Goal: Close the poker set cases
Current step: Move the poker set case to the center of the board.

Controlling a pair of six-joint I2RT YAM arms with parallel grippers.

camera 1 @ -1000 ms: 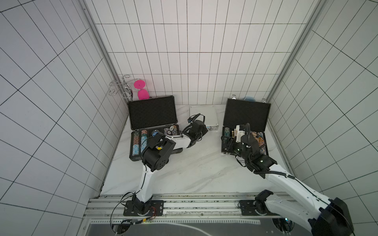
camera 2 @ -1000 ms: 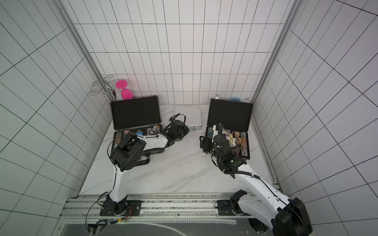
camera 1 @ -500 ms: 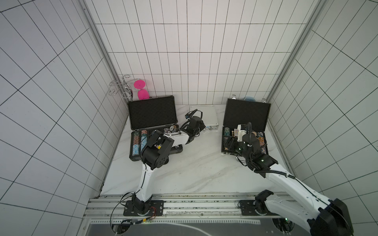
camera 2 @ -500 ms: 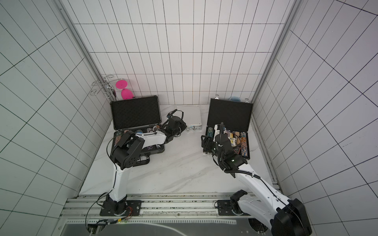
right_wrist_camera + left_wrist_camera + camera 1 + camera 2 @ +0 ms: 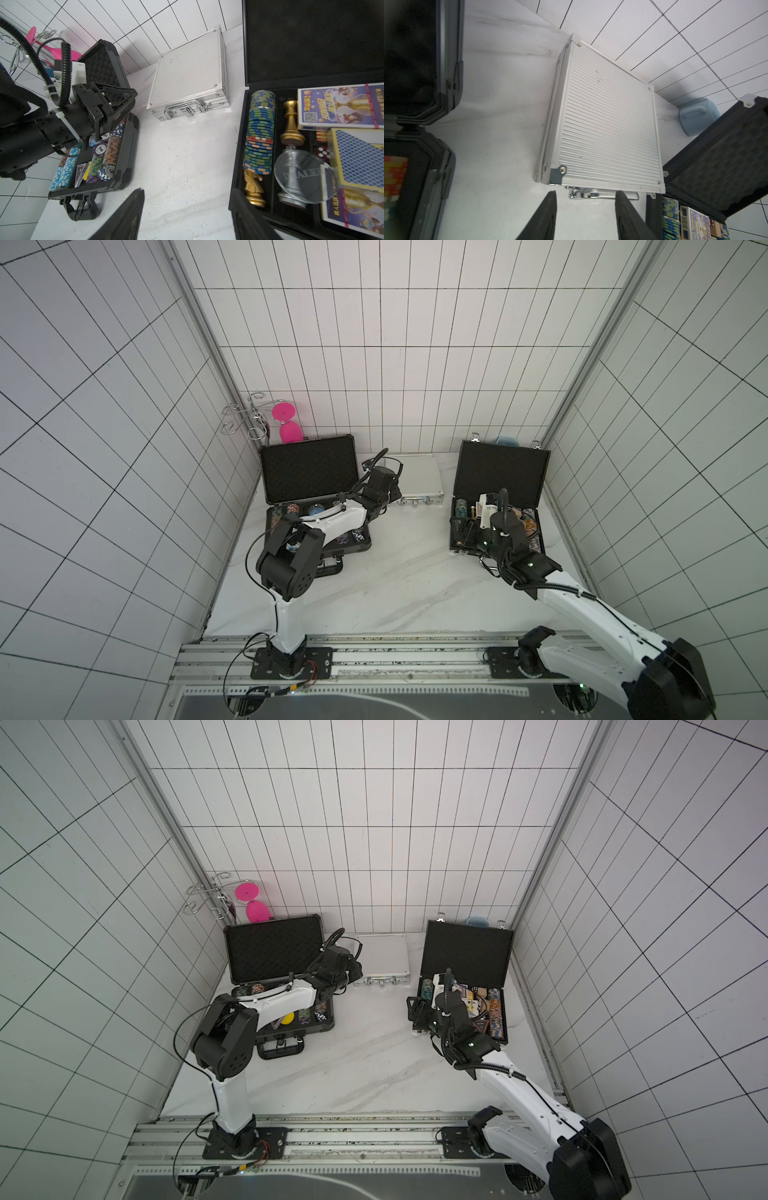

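Left jaws newly parted (empty), right jaws wide, empty, marble tabletop (image 5: 407, 589), tiled walls (image 5: 395, 364)

- Both top views are bright and evenly lit from overhead. The white tiled walls (image 5: 374, 364) look pale grey, and the side walls are duller than the back wall.
- Wide-angle distortion bends the tile lines outward near the frame edges.
- Shadows on the marble table (image 5: 395, 585) are soft and short, pooled beneath the arms.
- In the left wrist view the silver case (image 5: 608, 124) is sharp. The dark grey case (image 5: 415, 62) at the frame edge is smeared and out of focus.
- The blue cup (image 5: 697, 116) throws a soft shadow on the wall.
- In the right wrist view, glare glints off the chrome handle (image 5: 185, 108).
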